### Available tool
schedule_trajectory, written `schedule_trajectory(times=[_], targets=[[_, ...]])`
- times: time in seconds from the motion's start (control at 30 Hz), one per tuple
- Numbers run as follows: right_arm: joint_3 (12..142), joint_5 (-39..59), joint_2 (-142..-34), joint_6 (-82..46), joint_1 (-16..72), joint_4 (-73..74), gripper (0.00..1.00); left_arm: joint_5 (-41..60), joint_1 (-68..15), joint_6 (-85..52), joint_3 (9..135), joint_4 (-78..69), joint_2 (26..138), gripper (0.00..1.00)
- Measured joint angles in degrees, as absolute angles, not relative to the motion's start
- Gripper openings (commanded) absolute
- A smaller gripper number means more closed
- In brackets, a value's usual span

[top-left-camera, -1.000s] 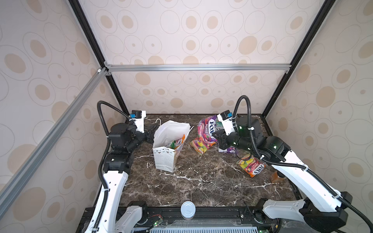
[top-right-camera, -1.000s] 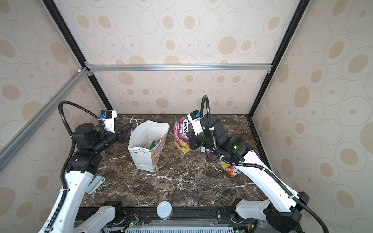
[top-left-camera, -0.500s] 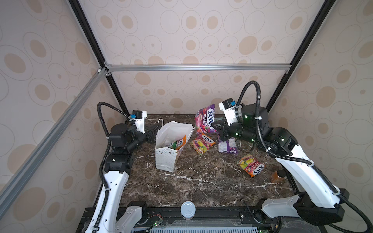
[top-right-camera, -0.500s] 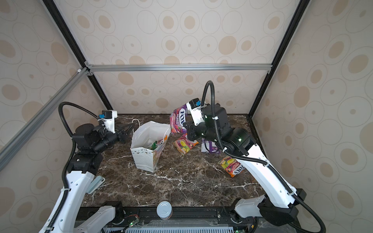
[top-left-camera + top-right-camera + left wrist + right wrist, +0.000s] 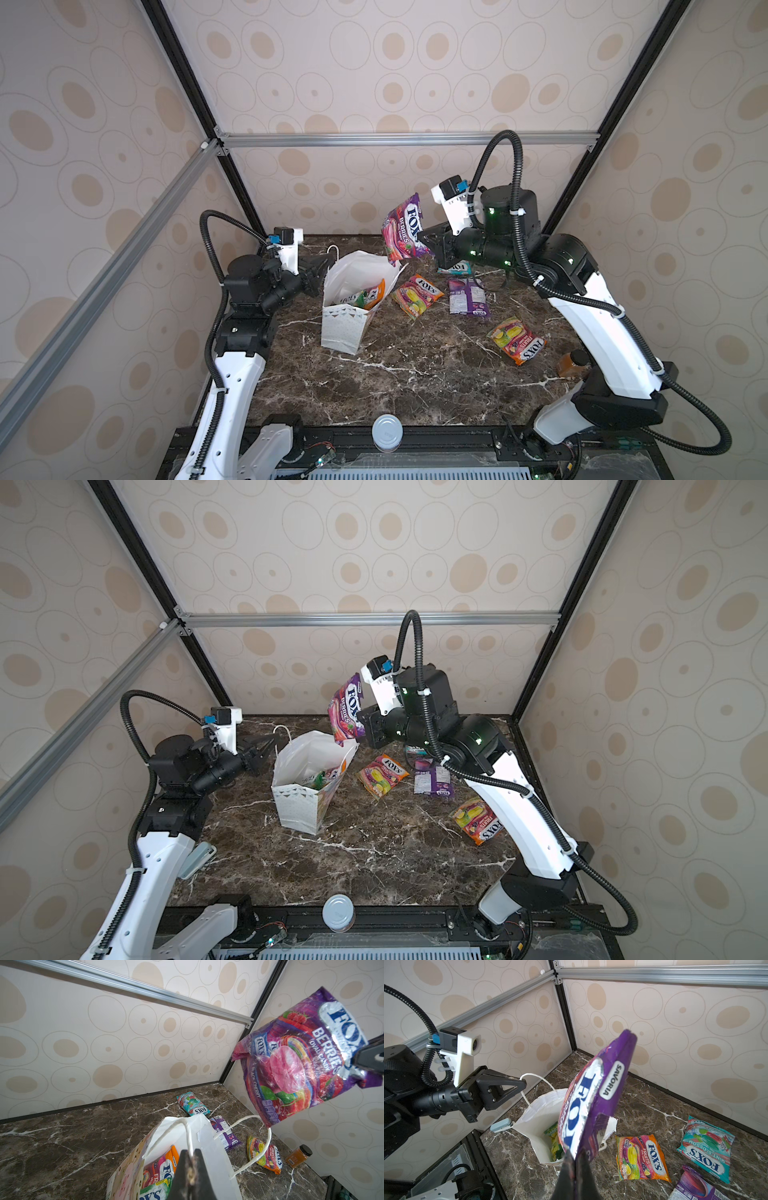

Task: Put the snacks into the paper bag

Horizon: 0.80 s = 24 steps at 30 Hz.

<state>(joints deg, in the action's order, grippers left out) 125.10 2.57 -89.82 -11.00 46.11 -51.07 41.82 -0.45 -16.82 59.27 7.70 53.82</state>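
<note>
Nearest, a fruits packet [image 5: 516, 341] lies on the table [image 5: 395, 386], well apart from the bag [image 5: 344, 330], which stands left of centre with packets [image 5: 361, 297] already inside. The left claw [image 5: 190, 1155] is clamped on the handle [image 5: 188, 1135] on its side, holding the mouth wide. Just beyond lie an orange packet [image 5: 417, 293], a purple packet [image 5: 467, 297] and a teal packet [image 5: 192, 1105]. Farthest, the right claw [image 5: 574, 1157] pinches a corner of the berries packet [image 5: 402, 232], which hangs over the bag's far rim. It should probably move over the mouth's middle and lower the packet's bottom edge past the rim before letting go. A drop from here could catch the rim or tip the bag.
</note>
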Motion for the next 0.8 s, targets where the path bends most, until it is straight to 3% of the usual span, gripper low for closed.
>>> schedule_trajectory(times=[0.8], targets=[[128.4, 6.2, -101.3, -11.0, 52.2, -56.2, 0.0, 39.0, -0.5, -16.3, 59.3, 8.7, 53.0, 0.0]])
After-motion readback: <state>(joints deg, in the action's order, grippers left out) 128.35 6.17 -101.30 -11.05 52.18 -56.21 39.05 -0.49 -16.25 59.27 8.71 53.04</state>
